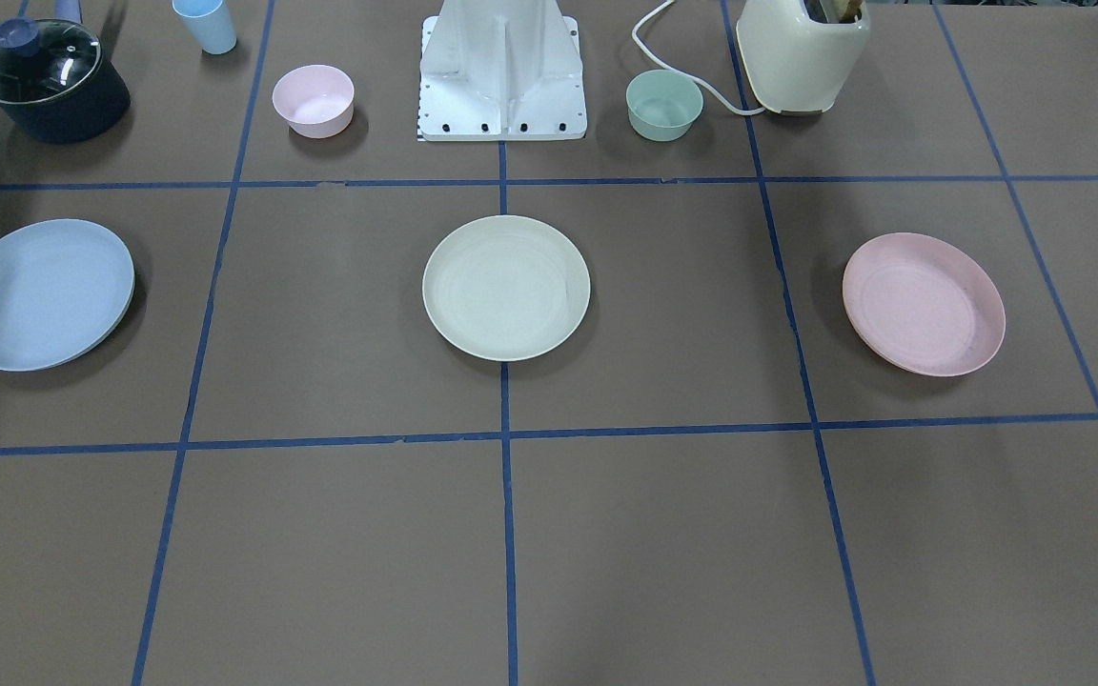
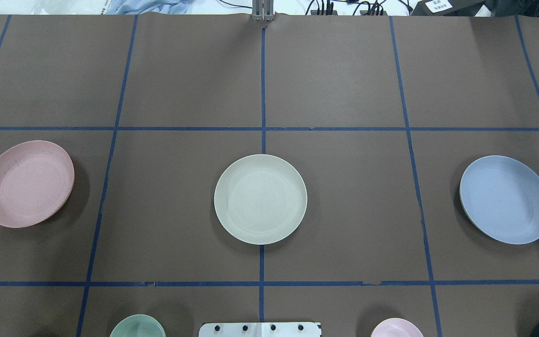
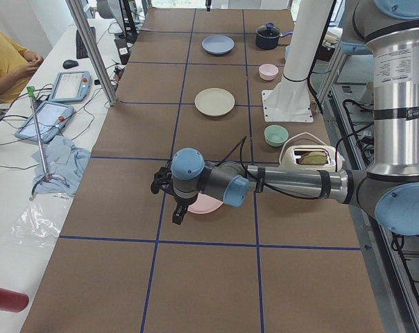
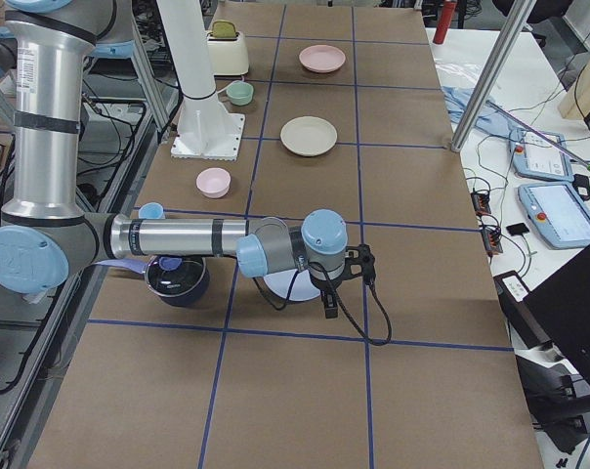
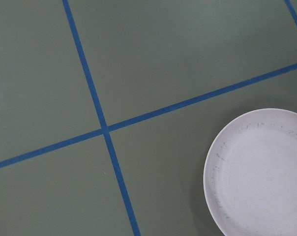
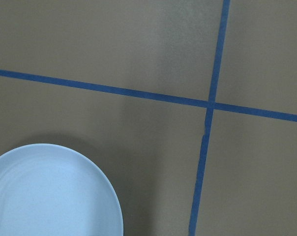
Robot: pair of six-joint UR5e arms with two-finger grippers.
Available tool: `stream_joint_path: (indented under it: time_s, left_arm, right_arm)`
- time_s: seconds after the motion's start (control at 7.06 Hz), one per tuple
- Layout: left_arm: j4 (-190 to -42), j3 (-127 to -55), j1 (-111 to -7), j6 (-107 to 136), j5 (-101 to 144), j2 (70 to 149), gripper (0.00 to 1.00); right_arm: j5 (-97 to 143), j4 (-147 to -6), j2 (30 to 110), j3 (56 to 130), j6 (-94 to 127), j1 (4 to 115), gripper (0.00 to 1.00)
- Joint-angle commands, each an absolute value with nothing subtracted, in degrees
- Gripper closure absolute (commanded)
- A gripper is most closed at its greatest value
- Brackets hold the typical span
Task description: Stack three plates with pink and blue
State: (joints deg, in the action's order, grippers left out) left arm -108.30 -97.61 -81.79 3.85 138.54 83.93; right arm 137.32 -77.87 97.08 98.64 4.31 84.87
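**Three plates apart, none stacked**

Cream plate lies flat on the table. Pink plate is well apart from it on robot-left side, blue plate well apart on robot-right. L gripper hangs beside pink plate and R gripper beside blue plate. Both are open.

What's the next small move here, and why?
Probably bring the left gripper down to the rim of the pink plate for a grasp. Nothing is stacked yet: the pink plate, the cream plate in the middle and the blue plate lie apart in a row. The left gripper hangs by the pink plate's edge, and its wrist view shows that plate off in a corner.
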Motion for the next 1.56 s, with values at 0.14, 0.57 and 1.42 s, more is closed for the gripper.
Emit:
stream_joint_path:
  time_s: [0.14, 0.57, 1.42]
  left_arm:
    - [-117.48, -91.61, -72.19, 13.18, 138.60, 85.52, 0.01]
    - [-121.81, -87.37, -68.22, 13.18, 139.22, 85.78, 0.01]
    - [-126.20, -80.61, -64.25, 13.18, 139.22, 88.33, 0.18]
  right_arm:
    - [138.42, -77.70, 96.94, 98.79, 4.92, 83.94, 0.00]
    - [140.18, -77.70, 97.03, 98.79, 5.01, 83.93, 0.00]
    - [140.27, -77.78, 97.03, 98.70, 5.45, 83.85, 0.00]
